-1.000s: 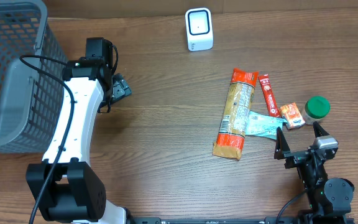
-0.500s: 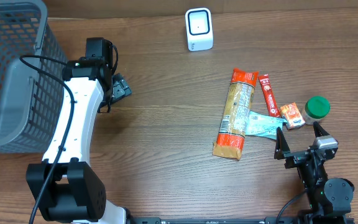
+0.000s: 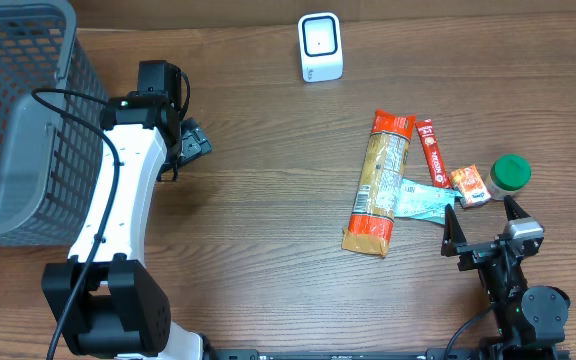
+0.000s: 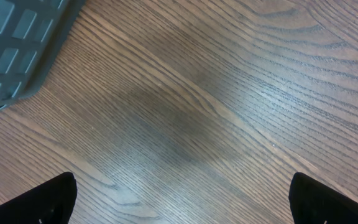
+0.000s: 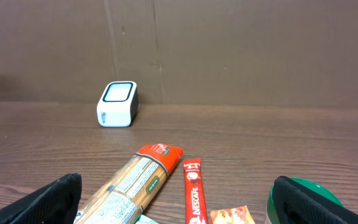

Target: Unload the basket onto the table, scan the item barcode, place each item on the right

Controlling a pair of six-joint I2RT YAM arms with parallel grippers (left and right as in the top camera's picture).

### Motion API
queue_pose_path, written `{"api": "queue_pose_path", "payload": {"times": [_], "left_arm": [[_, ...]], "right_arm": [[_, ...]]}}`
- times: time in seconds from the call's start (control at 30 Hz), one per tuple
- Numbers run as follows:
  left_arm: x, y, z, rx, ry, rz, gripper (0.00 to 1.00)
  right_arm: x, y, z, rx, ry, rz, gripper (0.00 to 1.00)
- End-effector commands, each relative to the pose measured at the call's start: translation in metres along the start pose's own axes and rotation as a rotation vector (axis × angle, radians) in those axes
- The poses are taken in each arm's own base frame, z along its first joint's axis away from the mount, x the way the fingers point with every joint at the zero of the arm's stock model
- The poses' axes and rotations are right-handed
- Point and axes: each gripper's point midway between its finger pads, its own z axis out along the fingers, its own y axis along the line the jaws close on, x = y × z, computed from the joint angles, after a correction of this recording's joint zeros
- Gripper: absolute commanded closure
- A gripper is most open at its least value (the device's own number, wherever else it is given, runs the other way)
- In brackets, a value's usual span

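Observation:
A white barcode scanner (image 3: 320,47) (image 5: 117,103) stands at the table's far edge. Items lie in a cluster at the right: a long pasta packet (image 3: 377,184) (image 5: 133,185), a red Nescafe stick (image 3: 430,152) (image 5: 194,193), a small orange packet (image 3: 469,186) (image 5: 232,216), a pale teal packet (image 3: 423,201) and a green-lidded jar (image 3: 511,172) (image 5: 311,194). My right gripper (image 3: 482,234) (image 5: 179,214) stands open just in front of the cluster, holding nothing. My left gripper (image 3: 190,148) (image 4: 182,208) is open over bare wood beside the basket.
A grey mesh basket (image 3: 13,120) (image 4: 17,46) fills the far left of the table. Wood tabletop lies between the basket and the items. A brown wall rises behind the scanner.

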Motion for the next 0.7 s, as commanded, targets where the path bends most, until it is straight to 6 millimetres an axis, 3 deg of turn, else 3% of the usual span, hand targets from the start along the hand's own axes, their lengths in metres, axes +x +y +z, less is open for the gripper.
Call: {"api": "queue_pose_path", "payload": {"times": [0.0,0.23,0.37,0.5,0.67], "left_arm": [[-0.006,-0.001,-0.01,0.008,-0.036,0.009,0.0],[-0.006,-0.001,-0.009,0.006,-0.032,0.01,0.0],[-0.008,0.001,-0.018,0.02,-0.053,0.003,0.0],[-0.012,0.006,-0.042,0.058,-0.113,-0.018,0.0],[-0.017,0.02,-0.093,0.139,-0.239,-0.062,0.0]], "right_arm": [[0.002,0.0,0.0,-0.002,-0.003,-0.004,0.0],[0.002,0.0,0.0,-0.002,-0.003,-0.004,0.0],[0.002,0.0,0.0,-0.002,-0.003,-0.004,0.0],[0.002,0.0,0.0,-0.002,-0.003,-0.004,0.0],[0.002,0.0,0.0,-0.002,-0.003,-0.004,0.0]]}}
